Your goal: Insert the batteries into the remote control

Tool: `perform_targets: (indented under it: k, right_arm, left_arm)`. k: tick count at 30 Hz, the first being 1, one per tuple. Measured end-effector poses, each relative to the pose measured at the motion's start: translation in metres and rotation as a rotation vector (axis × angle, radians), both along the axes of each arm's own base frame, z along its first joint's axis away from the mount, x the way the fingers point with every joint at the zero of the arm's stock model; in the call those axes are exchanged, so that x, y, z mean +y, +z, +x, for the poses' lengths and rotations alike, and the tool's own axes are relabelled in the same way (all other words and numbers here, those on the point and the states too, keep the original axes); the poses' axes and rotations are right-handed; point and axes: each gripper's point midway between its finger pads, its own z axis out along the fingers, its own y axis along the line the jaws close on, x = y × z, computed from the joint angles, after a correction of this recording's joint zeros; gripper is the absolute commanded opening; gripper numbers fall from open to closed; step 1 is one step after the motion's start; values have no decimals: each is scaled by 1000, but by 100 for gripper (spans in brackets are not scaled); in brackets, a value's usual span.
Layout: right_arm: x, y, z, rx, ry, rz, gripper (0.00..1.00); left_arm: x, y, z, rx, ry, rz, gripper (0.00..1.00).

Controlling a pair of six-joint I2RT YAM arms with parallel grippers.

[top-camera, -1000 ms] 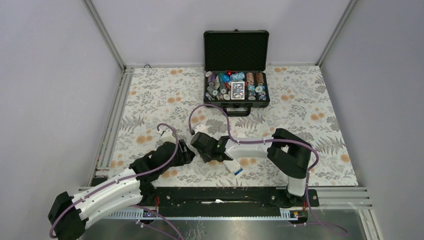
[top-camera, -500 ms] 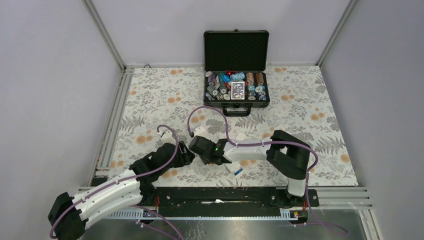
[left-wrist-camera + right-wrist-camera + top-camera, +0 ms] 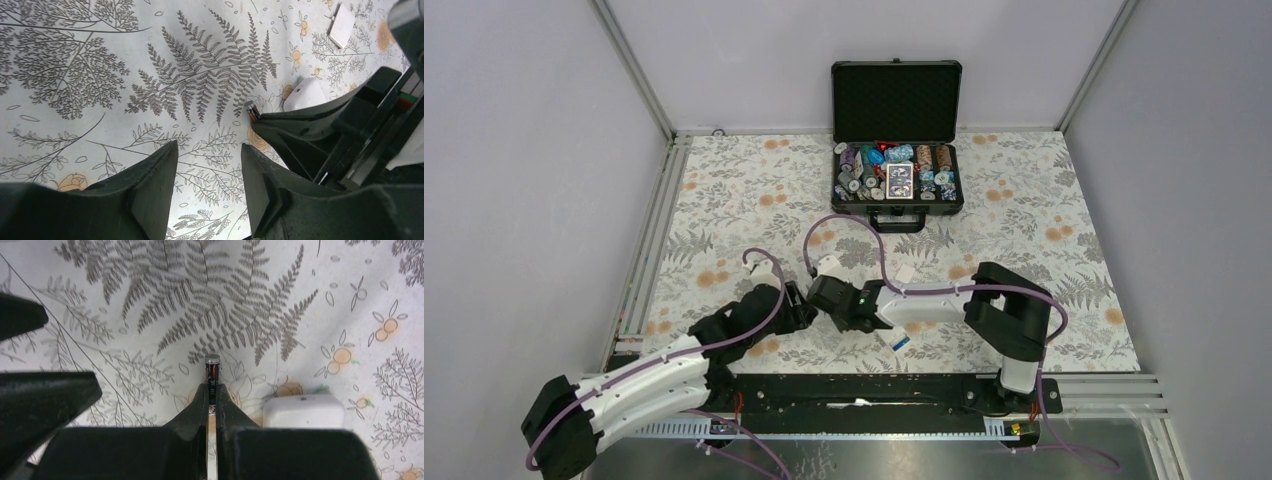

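My right gripper (image 3: 212,390) is shut on a battery (image 3: 212,371), a thin dark cylinder with an orange mark. Its silver end sticks out past the fingertips just above the mat. The battery also shows in the left wrist view (image 3: 251,110). A white rounded body, apparently the remote control (image 3: 304,410), lies on the mat beside the right fingers; it shows from above (image 3: 828,263) and in the left wrist view (image 3: 305,92). My left gripper (image 3: 209,150) is open and empty, close to the left of the right gripper (image 3: 817,296). The second battery is not in view.
A small flat white piece (image 3: 907,272) lies behind the right arm and shows in the left wrist view (image 3: 342,19). The blue end (image 3: 896,338) of the white remote control shows under the right forearm. An open black chip case (image 3: 896,170) stands at the back.
Both grippers have shifted slightly to the right. The right one has just closed on the battery. The left one stays open.
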Motion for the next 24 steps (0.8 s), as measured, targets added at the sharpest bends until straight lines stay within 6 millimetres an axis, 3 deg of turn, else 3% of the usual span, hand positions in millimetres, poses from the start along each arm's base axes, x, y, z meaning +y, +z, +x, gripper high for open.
perform_targets:
  k: [9, 16, 19, 24]
  right_arm:
    - [-39, 8, -26, 52, 27, -34, 0]
    - [-60, 60, -29, -8, 18, 65, 0]
    - [-73, 78, -27, -52, -3, 85, 0]
    - [-101, 81, -26, -70, -37, 42, 0]
  left_arm:
    - [-14, -2, -2, 28, -41, -34, 52]
    - [-32, -17, -7, 93, -108, -47, 49]
    - [-45, -29, -10, 139, -150, -49, 47]
    - [-84, -28, -7, 171, -246, -104, 41]
